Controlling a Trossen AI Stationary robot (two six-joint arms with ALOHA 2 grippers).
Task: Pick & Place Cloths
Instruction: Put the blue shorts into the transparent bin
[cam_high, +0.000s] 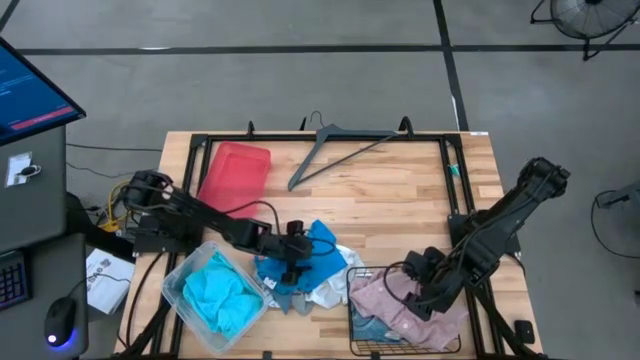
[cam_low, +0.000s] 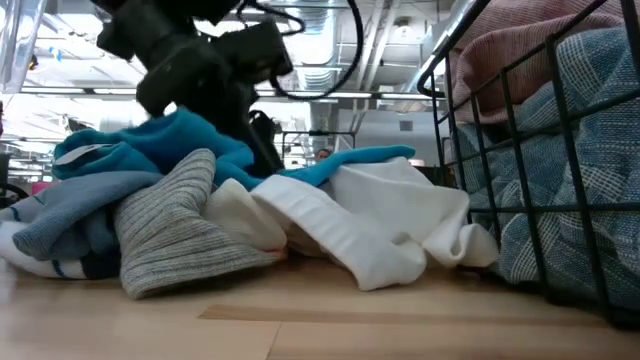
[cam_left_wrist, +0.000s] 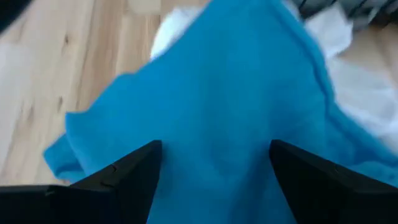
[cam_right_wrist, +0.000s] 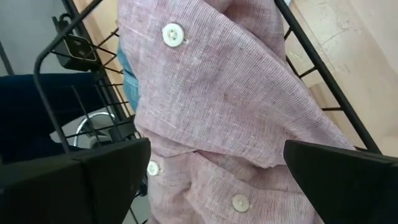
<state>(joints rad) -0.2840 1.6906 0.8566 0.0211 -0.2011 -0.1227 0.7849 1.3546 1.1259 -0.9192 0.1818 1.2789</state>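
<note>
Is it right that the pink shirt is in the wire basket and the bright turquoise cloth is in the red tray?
Not quite. The pink shirt is in the wire basket, but the bright turquoise cloth sits in the clear plastic tub near the table's front edge, not in the red tray, which has no cloth in it. The high view shows this.

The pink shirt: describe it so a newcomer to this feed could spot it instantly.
Find the black wire basket at the table's near edge, under the right arm. The pink shirt lies heaped on top of it, spilling over the rim, with the open right gripper just above it. Unlike the blue-striped cloth beneath, it is pale pink woven fabric with white buttons.
</note>
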